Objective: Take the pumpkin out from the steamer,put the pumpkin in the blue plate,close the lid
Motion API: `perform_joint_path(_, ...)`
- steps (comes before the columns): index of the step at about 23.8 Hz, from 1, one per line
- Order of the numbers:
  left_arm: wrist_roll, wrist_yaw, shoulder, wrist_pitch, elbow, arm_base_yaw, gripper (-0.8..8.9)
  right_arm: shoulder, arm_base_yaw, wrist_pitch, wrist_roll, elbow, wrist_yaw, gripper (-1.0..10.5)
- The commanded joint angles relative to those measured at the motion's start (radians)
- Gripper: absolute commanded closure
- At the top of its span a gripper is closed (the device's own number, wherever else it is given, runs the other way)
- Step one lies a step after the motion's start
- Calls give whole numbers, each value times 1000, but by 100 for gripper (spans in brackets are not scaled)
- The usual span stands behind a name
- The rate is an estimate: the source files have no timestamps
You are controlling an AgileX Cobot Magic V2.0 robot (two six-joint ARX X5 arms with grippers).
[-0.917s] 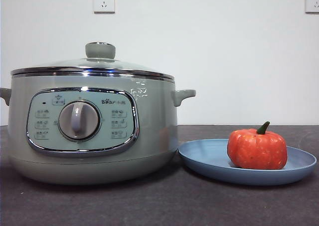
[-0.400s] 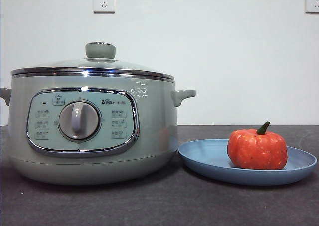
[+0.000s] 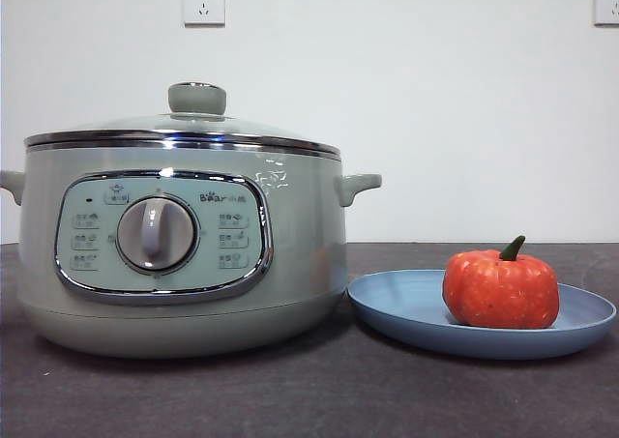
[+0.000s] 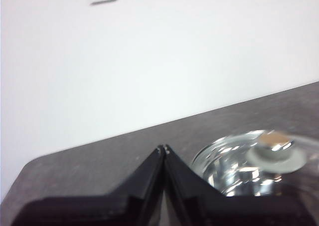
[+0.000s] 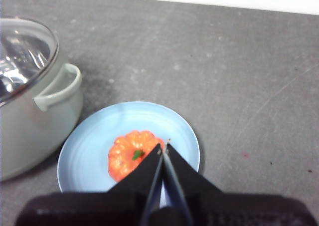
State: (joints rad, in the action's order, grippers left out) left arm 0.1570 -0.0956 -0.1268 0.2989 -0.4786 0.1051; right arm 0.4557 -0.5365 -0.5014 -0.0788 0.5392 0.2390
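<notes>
Dark grey tabletop (image 3: 290,399) before you carries the sage-green steamer (image 3: 184,254) with its glass lid (image 3: 184,124) seated — beside it, the orange ribbed pumpkin (image 3: 500,290) sits upright in the light-blue plate (image 3: 406,307). Left gripper (image 4: 164,148) and right gripper (image 5: 163,147) hang above, jaws pressed together, holding nothing.

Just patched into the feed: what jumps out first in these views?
The orange pumpkin sitting in the blue plate draws the eye first, just beside the big sage-green steamer. The steamer's glass lid is on. Both end effectors, left and right, are shut and empty, the right one held back from the pumpkin.
</notes>
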Motion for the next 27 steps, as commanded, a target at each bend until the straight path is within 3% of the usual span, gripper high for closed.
perform_joint_path(1, -4, -36, 29, -114, 149, -41, 816, -3, -1, -12, -2, -10, 4, 946)
perform_joint_path(5, -4, -68, 33, -230, 297, -54, 816, -2, -2, -21, -2, -10, 2, 946)
perform_joint_path(9, -26, -61, 36, -230, 387, -54, 816, -2, -1, -25, -2, -10, 3, 946)
perform_joint_path(18, -32, -5, 126, -85, 415, -58, 816, -2, -2, -29, -2, -10, 3, 946)
perform_joint_path(27, -63, -9, 125, -122, 476, -61, 816, -2, -2, -32, -2, -10, 3, 946)
